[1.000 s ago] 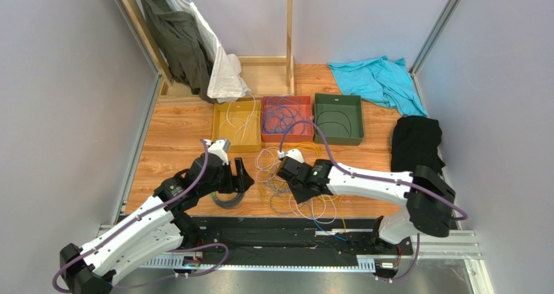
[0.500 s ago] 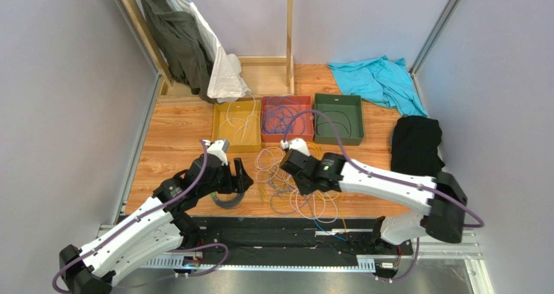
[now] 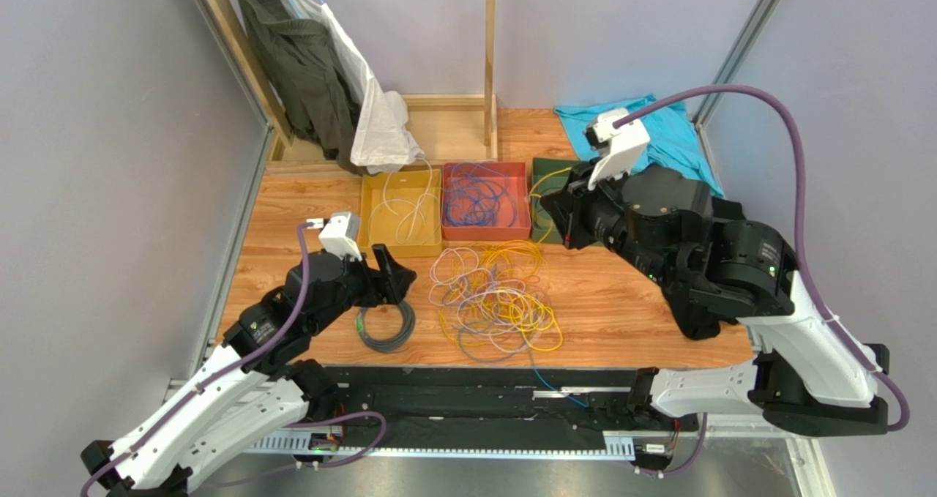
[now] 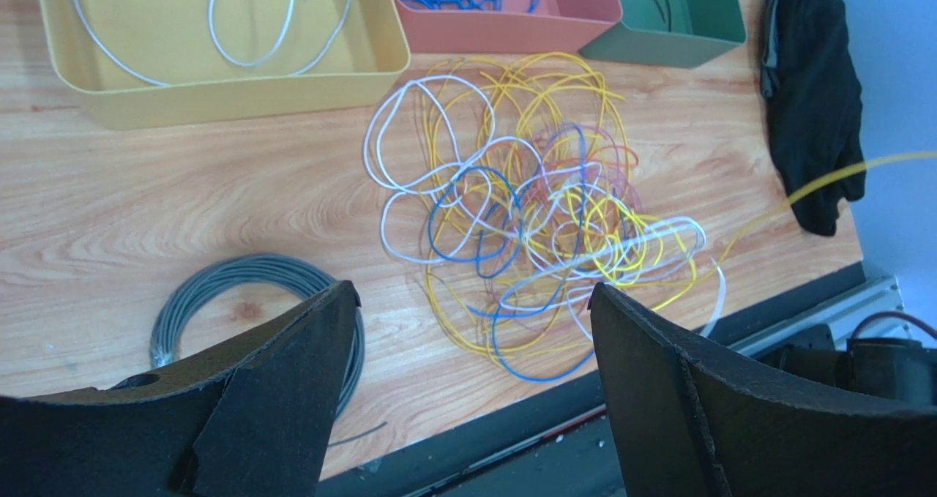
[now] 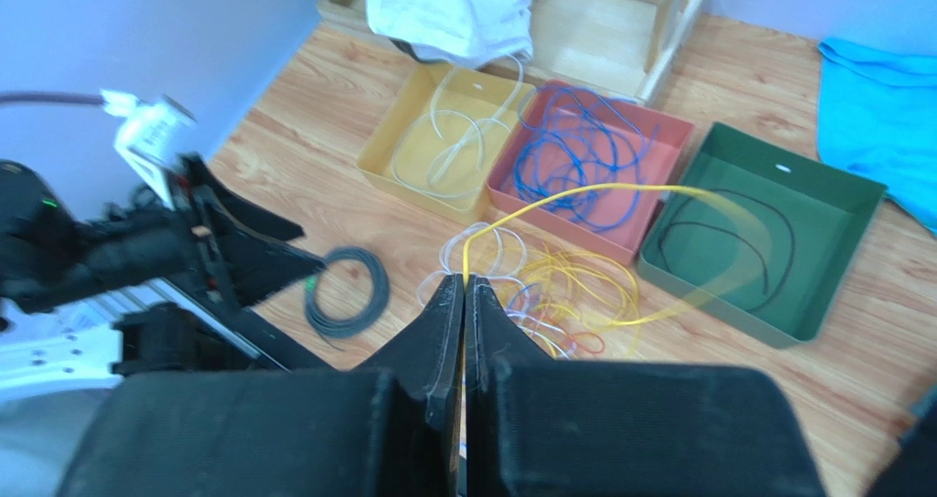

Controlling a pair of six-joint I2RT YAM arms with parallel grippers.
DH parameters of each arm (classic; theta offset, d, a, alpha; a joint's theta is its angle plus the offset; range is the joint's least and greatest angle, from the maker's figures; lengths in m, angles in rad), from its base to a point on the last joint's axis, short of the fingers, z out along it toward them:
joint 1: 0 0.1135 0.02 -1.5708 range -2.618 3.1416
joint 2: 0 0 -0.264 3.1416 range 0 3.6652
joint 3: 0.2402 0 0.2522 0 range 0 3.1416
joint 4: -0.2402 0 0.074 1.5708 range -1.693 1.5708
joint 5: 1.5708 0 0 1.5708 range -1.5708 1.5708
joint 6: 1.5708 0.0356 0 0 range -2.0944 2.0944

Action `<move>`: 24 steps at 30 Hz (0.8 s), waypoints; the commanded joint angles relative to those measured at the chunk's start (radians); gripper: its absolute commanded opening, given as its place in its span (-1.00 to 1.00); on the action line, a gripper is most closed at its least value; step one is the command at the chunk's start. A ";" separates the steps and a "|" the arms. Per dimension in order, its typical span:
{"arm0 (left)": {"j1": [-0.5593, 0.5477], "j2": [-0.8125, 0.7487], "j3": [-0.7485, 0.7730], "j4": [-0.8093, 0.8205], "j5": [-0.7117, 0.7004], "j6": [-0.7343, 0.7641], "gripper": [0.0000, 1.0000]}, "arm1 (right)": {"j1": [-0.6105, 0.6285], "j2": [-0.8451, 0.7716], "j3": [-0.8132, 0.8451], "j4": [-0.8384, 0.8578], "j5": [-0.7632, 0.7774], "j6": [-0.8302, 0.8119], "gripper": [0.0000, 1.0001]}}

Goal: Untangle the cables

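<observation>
A tangle of yellow, white, blue and purple cables (image 3: 495,299) lies on the wooden table in front of the trays; it also shows in the left wrist view (image 4: 528,212) and the right wrist view (image 5: 561,294). My right gripper (image 3: 554,214) (image 5: 463,283) is raised high above the trays and shut on a yellow cable (image 5: 583,193), which arcs from its tips down to the tangle. That cable crosses the left wrist view at the right (image 4: 836,179). My left gripper (image 3: 390,281) (image 4: 473,294) is open and empty, just left of the tangle, above a grey coil (image 3: 385,327) (image 4: 236,299).
A yellow tray (image 3: 399,209) with white cable, a red tray (image 3: 485,198) with blue cable and a green tray (image 5: 770,234) with black cable stand behind the tangle. A black cloth (image 3: 704,239) and a turquoise cloth (image 3: 643,135) lie at the right. A wooden rack with clothes (image 3: 319,69) stands at the back left.
My right arm has risen from the tangle up and back over the trays, drawing the yellow cable with it. My left gripper has shifted slightly left and back.
</observation>
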 commanded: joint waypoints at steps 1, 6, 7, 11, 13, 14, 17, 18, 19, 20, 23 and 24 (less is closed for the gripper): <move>0.002 -0.007 0.050 -0.027 -0.050 0.023 0.75 | 0.006 -0.006 -0.092 -0.066 0.017 -0.026 -1.00; 0.002 0.008 0.082 -0.019 -0.040 0.026 0.77 | 0.007 -0.046 -0.226 0.012 -0.052 0.042 -1.00; 0.002 0.022 0.084 -0.007 -0.029 0.037 0.76 | 0.009 -0.059 -0.249 0.028 -0.070 0.049 -1.00; 0.002 0.060 0.075 0.001 0.013 0.028 0.75 | 0.007 -0.035 -0.368 0.066 -0.124 0.063 -1.00; 0.002 0.056 0.058 0.005 0.025 0.016 0.75 | 0.007 -0.006 -0.442 0.083 -0.149 0.079 -1.00; 0.001 0.051 0.052 0.007 0.034 0.013 0.75 | 0.007 0.000 -0.466 0.111 -0.161 0.080 -1.00; 0.002 0.031 0.018 0.014 0.060 0.010 0.74 | 0.007 0.035 -0.560 0.193 -0.227 0.091 -1.00; 0.002 0.028 0.003 0.016 0.068 0.010 0.73 | 0.007 0.067 -0.579 0.209 -0.254 0.091 -1.00; 0.002 0.031 -0.005 0.022 0.091 0.011 0.73 | 0.006 0.089 -0.588 0.215 -0.264 0.094 -1.00; 0.002 0.037 -0.017 0.027 0.106 0.014 0.73 | 0.007 0.112 -0.586 0.220 -0.264 0.094 -1.00; 0.001 0.105 -0.014 0.030 0.161 0.029 0.68 | 0.001 0.199 -0.559 0.183 -0.230 0.114 -1.00; 0.002 0.129 -0.008 0.025 0.177 0.042 0.68 | 0.000 0.235 -0.548 0.166 -0.207 0.122 -0.95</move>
